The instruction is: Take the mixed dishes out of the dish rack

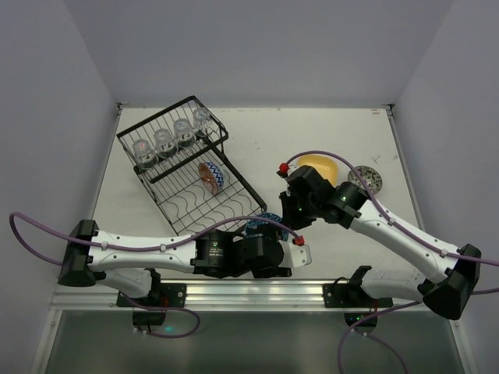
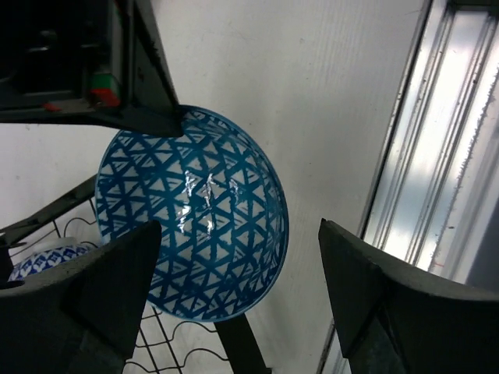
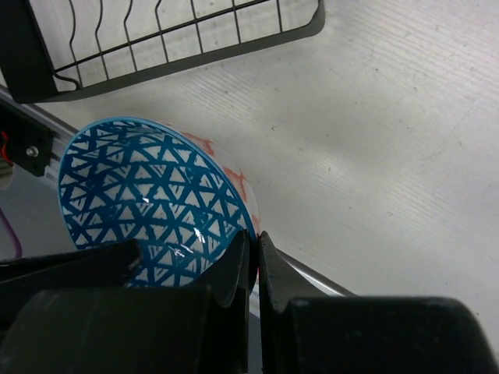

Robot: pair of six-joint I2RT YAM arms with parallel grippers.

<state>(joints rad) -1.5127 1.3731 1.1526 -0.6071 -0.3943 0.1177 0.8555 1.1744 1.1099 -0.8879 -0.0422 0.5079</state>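
A blue triangle-patterned bowl hangs tilted just off the near right corner of the black wire dish rack. My right gripper is shut on its rim, as the right wrist view shows, with one finger inside the bowl. My left gripper is open, its fingers on either side of and below the bowl without touching it. Several clear glass cups stand in the rack's basket. A red-brown and blue bowl leans in the tray section.
A yellow plate and a dark patterned bowl lie on the table at the right. The aluminium rail runs along the table's near edge, close behind my left gripper. The rack's corner is near the held bowl.
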